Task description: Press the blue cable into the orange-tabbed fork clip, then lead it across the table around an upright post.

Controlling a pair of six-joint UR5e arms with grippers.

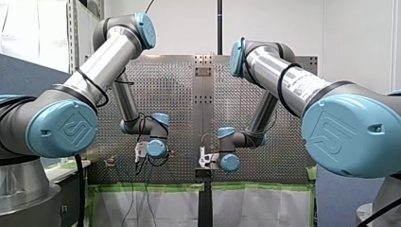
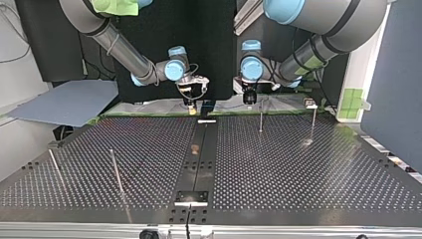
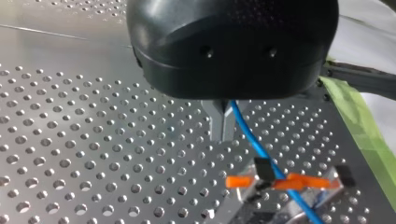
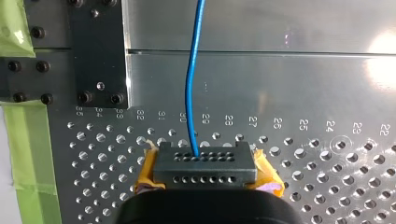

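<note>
Perforated metal table (image 2: pixel 298 169) spreads under both arms, and the work sits at its far edge in the top view; the blue cable (image 3: pixel 254 142) runs down from my left gripper (image 3: pixel 223 126) and crosses the orange-tabbed fork clip (image 3: pixel 285 181) between its tabs, so the first step looks in hand or nearly done, though I cannot tell whether the cable is fully seated; the metal fingers stand narrow, close together on the cable just above the clip; the cable's other end enters a grey block (image 4: pixel 205 161) with rows of holes, and my right gripper (image 4: pixel 205 173) clamps that block between its yellow pads (image 4: pixel 145 176), the cable rising straight ahead of it; the upright posts (image 2: pixel 260 118) stand well apart from the clip with no cable near them, so leading it across and around a post is, by my reading, all left to do.
</note>
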